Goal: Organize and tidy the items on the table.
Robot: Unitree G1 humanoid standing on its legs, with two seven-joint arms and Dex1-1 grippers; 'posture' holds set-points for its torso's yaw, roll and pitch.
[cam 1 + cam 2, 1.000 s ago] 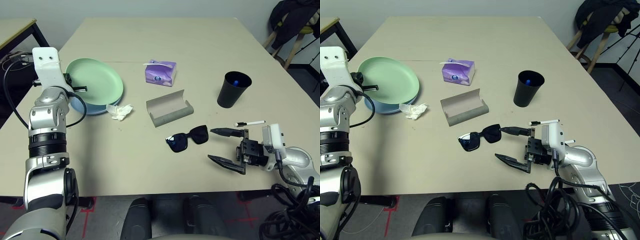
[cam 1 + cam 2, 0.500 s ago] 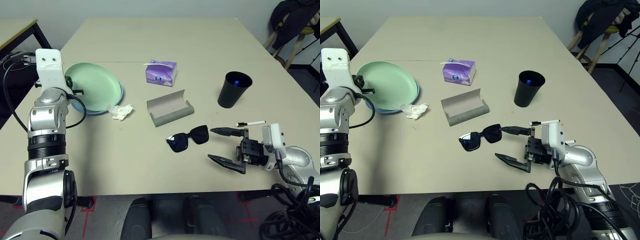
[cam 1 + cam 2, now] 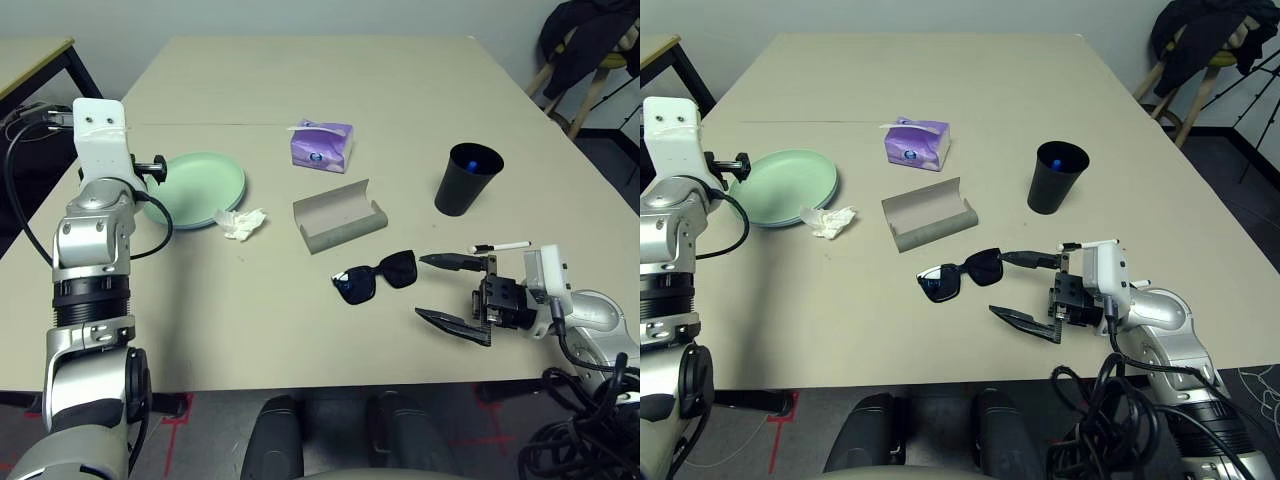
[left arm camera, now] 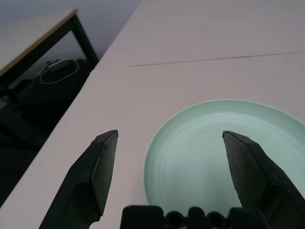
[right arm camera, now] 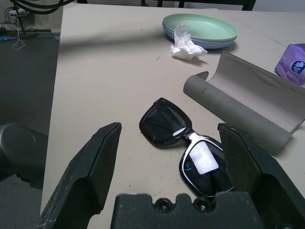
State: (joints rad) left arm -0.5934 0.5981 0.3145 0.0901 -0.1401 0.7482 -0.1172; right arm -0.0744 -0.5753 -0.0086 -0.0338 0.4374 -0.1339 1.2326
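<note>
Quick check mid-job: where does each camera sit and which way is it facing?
Head eyes: look forward and down over the table; both silver forearms show.
Left wrist: looks along the open left gripper at the green plate.
Right wrist: looks along the open right gripper at the sunglasses and case.
Shared: the plate shows in all views.

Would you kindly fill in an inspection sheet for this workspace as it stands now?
Surface: beige table, faint seam across.
Job's things: green plate stacked on a blue one; tissue beside them; open case; sunglasses; cup; tissue box; pen.
Clutter: nothing seen.
Grippers: left pincer open over the plate; right pincer open by the sunglasses.
Cables: black bundle at the right arm.
Surroundings: side table, stool.
</note>
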